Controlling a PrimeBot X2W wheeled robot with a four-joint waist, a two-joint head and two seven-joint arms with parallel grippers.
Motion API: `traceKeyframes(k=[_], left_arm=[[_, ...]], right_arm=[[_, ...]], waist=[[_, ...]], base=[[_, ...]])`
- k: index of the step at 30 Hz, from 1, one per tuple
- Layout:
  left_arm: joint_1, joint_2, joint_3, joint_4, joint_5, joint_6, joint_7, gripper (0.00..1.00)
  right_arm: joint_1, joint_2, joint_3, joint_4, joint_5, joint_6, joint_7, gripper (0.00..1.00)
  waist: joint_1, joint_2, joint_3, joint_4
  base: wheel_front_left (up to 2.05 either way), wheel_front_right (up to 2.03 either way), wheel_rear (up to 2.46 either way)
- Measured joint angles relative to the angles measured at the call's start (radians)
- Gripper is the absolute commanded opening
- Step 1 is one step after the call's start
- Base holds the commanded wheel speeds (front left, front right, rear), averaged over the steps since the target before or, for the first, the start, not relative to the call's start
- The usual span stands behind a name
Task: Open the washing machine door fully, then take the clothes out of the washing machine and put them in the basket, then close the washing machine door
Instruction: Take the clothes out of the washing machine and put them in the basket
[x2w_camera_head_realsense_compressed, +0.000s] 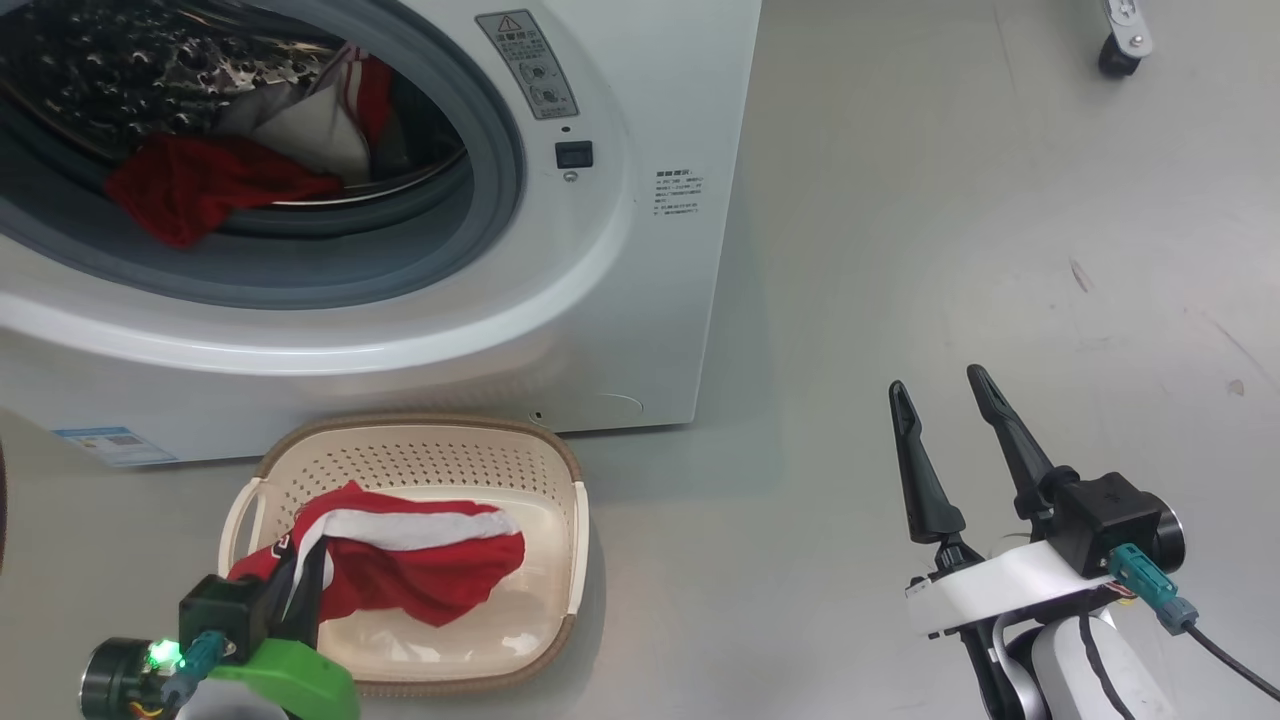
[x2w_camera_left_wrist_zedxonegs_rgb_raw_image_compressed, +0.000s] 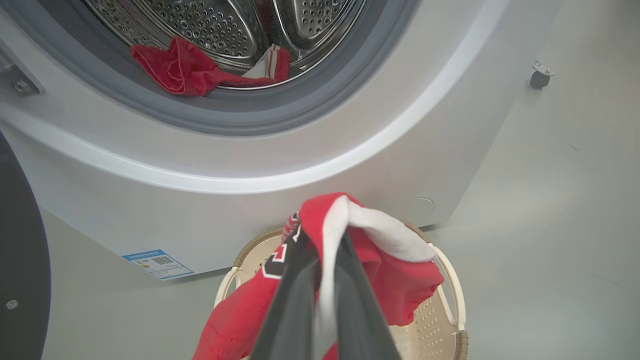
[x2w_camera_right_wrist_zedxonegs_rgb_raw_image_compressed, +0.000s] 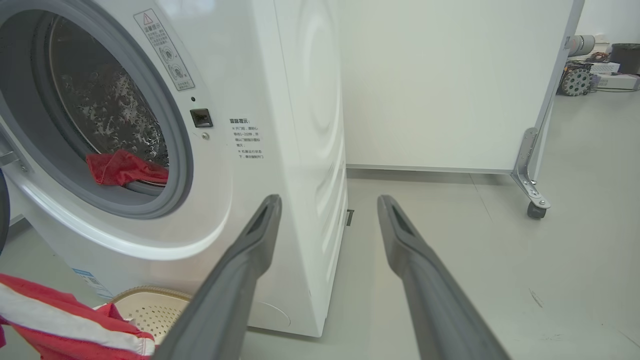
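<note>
Nearest, at 7 o'clock in the head view, the left gripper (x2w_camera_head_realsense_compressed: 303, 580) is pressed together on a striped red garment (x2w_camera_head_realsense_compressed: 420, 565). The cloth is pinched between its dark fingers (x2w_camera_left_wrist_zedxonegs_rgb_raw_image_compressed: 292, 310) and draped over them. The garment is held low over the cream basket (x2w_camera_head_realsense_compressed: 420, 428). Most of it is gathered inside, while one red fold appears to be hung across the rim at the basket's 8 o'clock side. At 4 o'clock the right gripper (x2w_camera_head_realsense_compressed: 936, 380) is spread wide above the bare floor (x2w_camera_head_realsense_compressed: 900, 200), with nothing held between its fingers.

Just behind the basket, at 11 o'clock, the washing machine (x2w_camera_head_realsense_compressed: 640, 300) is seen with its mouth uncovered. The washing machine door (x2w_camera_left_wrist_zedxonegs_rgb_raw_image_compressed: 22, 250) is swung aside, its black rim glimpsed at 9 o'clock in the left wrist view. Two more pieces are seen in the drum: a loose red garment (x2w_camera_head_realsense_compressed: 200, 185) spilled forward onto the grey rubber ring (x2w_camera_head_realsense_compressed: 495, 180), and a white-and-red garment (x2w_camera_head_realsense_compressed: 335, 110) deeper in, at 12 o'clock.

Several slips can be foreseen. If the cloth is let go here, the overhanging fold could drag the garment onto the floor. Fabric wrapped round the fingers could be carried back up when the gripper is raised. The light basket could be shoved off by a low pass. If the door is shut early, the loose red garment would be trapped against the ring.
</note>
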Motion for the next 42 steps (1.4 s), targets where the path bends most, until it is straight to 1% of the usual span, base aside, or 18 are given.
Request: traceKeyframes(k=[14, 22, 23, 24, 25, 32, 34, 35, 42], left_arm=[[-0.103, 0.019, 0.007, 0.199, -0.003, -0.001, 0.057, 0.0], [-0.17, 0.014, 0.012, 0.295, -0.027, -0.002, 0.088, 0.0], [-0.18, 0.011, 0.013, 0.305, -0.03, -0.002, 0.09, 0.17], [-0.191, 0.007, 0.016, 0.313, -0.03, -0.002, 0.09, 0.94], [-0.203, 0.003, 0.026, 0.325, -0.033, -0.002, 0.09, 1.0], [-0.25, 0.001, 0.03, 0.378, -0.047, -0.001, 0.085, 1.0], [-0.26, 0.001, 0.03, 0.384, -0.047, -0.001, 0.072, 1.0], [-0.266, 0.001, 0.027, 0.39, -0.047, -0.002, 0.064, 1.0], [-0.3, -0.006, 0.006, 0.399, -0.044, -0.01, 0.013, 1.0]], right_arm=[[-0.031, 0.001, 0.009, -0.018, -0.006, 0.001, 0.0, 1.0], [-0.047, 0.005, 0.008, -0.024, -0.006, -0.001, 0.0, 1.0], [-0.047, 0.005, 0.007, -0.025, -0.006, -0.001, 0.0, 1.0], [-0.049, 0.005, 0.007, -0.026, -0.006, -0.001, 0.0, 1.0], [-0.051, 0.005, 0.005, -0.026, -0.006, -0.001, 0.0, 1.0], [-0.061, 0.006, 0.005, -0.026, -0.006, -0.002, 0.0, 1.0], [-0.061, 0.007, 0.003, -0.026, -0.006, -0.003, 0.0, 1.0], [-0.061, 0.007, -0.001, -0.026, -0.006, -0.009, 0.0, 1.0], [-0.061, 0.009, -0.015, -0.021, -0.006, -0.009, 0.0, 1.0]], waist=[[0.0, 0.0, 0.083, -0.083], [0.0, 0.0, 0.13, -0.123], [0.0, 0.0, 0.135, -0.126], [0.0, 0.0, 0.14, -0.129], [0.0, 0.0, 0.144, -0.131], [0.0, 0.0, 0.155, -0.137], [0.0, 0.0, 0.155, -0.136], [0.0, 0.0, 0.153, -0.135], [0.0, 0.0, 0.124, -0.113]], base=[[0.0, 0.0, 0.0], [0.0, 0.0, 0.0], [0.0, 0.0, 0.0], [0.0, 0.0, 0.0], [0.0, 0.0, 0.0], [0.0, 0.0, 0.0], [0.0, 0.0, 0.0], [0.0, 0.0, 0.0], [0.0, 0.0, 0.0]])
